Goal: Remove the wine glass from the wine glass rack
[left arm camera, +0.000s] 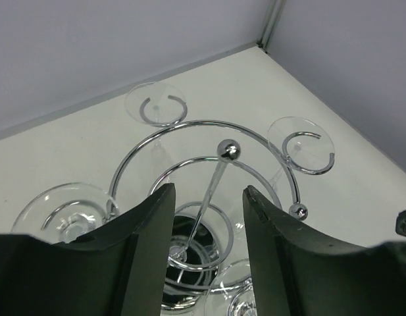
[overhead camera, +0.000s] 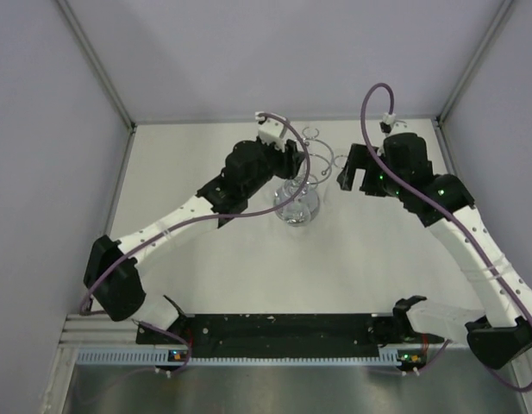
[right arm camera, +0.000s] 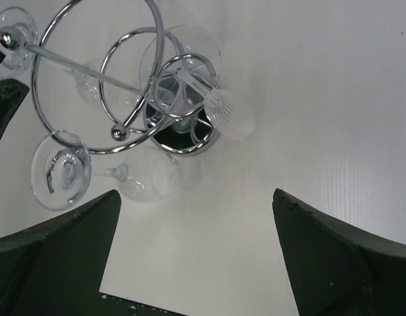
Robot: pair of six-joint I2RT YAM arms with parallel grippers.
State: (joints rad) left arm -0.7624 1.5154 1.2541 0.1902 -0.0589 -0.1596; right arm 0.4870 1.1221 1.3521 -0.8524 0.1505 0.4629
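Black fingers [left arm camera: 143, 250] of the left gripper [left arm camera: 208, 191] hover close over the wine glass rack [left arm camera: 229, 151]; the right gripper [right arm camera: 196, 197] hangs beside it.

From where I stand, the left fingers are parted with nothing pinched between them, and the rack's chrome post and ball top show through the gap. The right fingers are spread wide and empty above the white table [right arm camera: 308, 131]. The rack stands toward the far middle of the table, between the grippers. Glasses hang upside down from its rings; one wine glass [left arm camera: 301, 143] sits in the ring nearest the right gripper, untouched.
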